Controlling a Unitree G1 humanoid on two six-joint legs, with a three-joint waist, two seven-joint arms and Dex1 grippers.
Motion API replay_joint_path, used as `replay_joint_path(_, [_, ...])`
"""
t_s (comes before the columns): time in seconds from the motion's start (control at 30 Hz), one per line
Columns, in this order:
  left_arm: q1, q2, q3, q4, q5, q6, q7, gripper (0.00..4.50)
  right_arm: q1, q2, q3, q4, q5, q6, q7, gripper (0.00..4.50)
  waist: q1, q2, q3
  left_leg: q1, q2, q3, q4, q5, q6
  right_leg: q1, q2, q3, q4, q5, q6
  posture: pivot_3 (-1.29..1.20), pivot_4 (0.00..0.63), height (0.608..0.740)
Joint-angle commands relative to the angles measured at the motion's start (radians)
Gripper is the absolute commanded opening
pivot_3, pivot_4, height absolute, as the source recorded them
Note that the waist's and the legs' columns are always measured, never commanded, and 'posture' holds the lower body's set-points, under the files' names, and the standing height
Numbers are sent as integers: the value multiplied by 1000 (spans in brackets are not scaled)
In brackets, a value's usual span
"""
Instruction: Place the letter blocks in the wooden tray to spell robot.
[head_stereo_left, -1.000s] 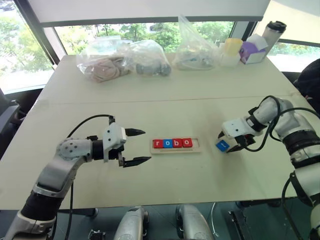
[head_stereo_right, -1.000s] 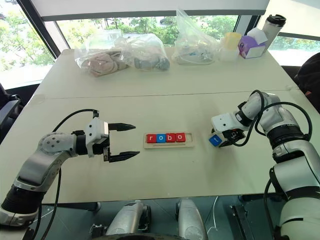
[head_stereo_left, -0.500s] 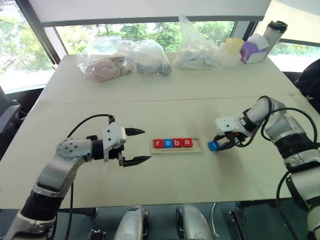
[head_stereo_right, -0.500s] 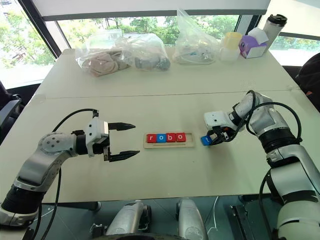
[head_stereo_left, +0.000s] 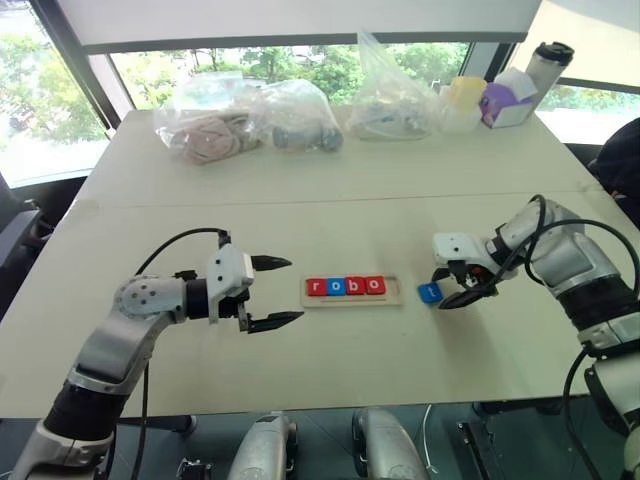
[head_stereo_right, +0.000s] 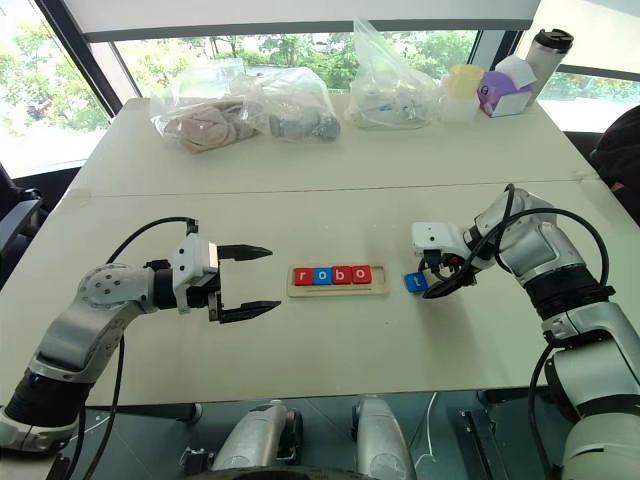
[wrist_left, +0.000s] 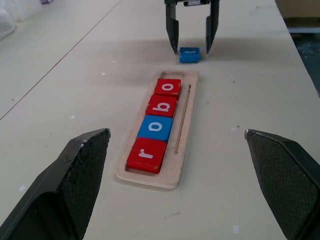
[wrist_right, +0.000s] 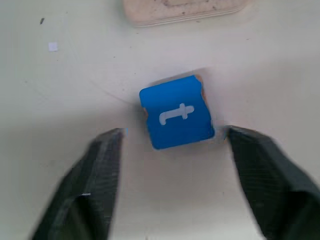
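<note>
The wooden tray (head_stereo_left: 392, 298) lies mid-table holding a row of letter blocks: red r (head_stereo_left: 315, 288), blue o (head_stereo_left: 335, 287), red b (head_stereo_left: 355, 286), red o (head_stereo_left: 374, 285). A blue t block (head_stereo_left: 430, 292) lies flat on the table just right of the tray's end, letter up in the right wrist view (wrist_right: 177, 112). My right gripper (head_stereo_left: 443, 289) points down over it, open, one finger on each side and not gripping. My left gripper (head_stereo_left: 293, 290) hovers open left of the tray, pointing at it, with nothing between its fingers.
Several clear plastic bags (head_stereo_left: 245, 122) with items line the far side of the table. A yellow cup (head_stereo_left: 465, 95), a purple box (head_stereo_left: 505, 103) and a tumbler (head_stereo_left: 547, 65) stand at the far right corner. The table's front edge is close below both arms.
The right gripper carried the tilted blue t block left to the tray's end, set it flat on the table and opened off it. The left arm stayed still.
</note>
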Motion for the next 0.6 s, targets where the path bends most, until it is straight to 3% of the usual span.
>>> replay_joint_path(0.03, [-9,0,11,-22,-5,-12,0,4500,8,-12,-31,-13,15,-15,-17,3955,-1,0,0,0,0,0,0,0,0,0,0,0,0,0,0,0,150,740])
replay_joint_path(0.6, [-8,0,14,-26,-7,-4,8,4500,64,7,-55,-34,39,-144,-72,3955,-4,0,0,0,0,1,-1,0,0,-1,0,0,0,0,0,0,150,740])
